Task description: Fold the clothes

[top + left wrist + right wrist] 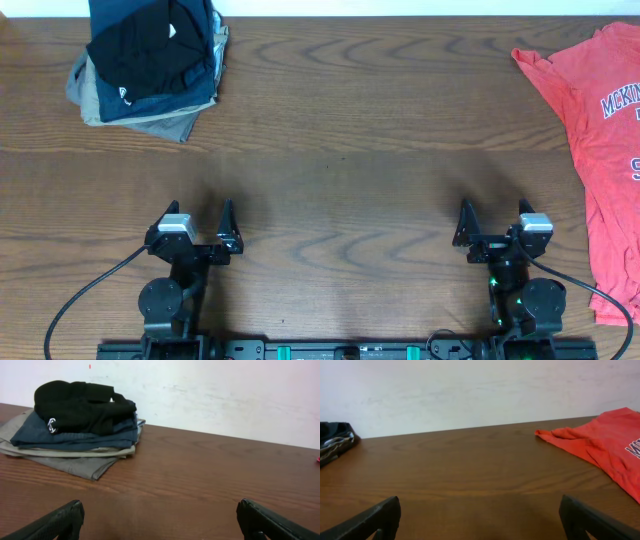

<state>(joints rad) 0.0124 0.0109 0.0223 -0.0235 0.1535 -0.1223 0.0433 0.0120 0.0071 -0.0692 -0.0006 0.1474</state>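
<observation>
The coral-red cotton T-shirt (600,170) lay rumpled at the brown wooden table's (340,150) right edge. The left gripper (198,222) and right gripper (495,222) stood wide, both empty.

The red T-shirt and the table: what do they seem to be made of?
The red T-shirt looks like soft knit fabric, probably cotton: matte, with limp wrinkles at the sleeve and printed lettering. The table looks like wood or a wood-look laminate: dark brown, wavy grain lines, faint sheen; which one, the pictures cannot settle.
</observation>
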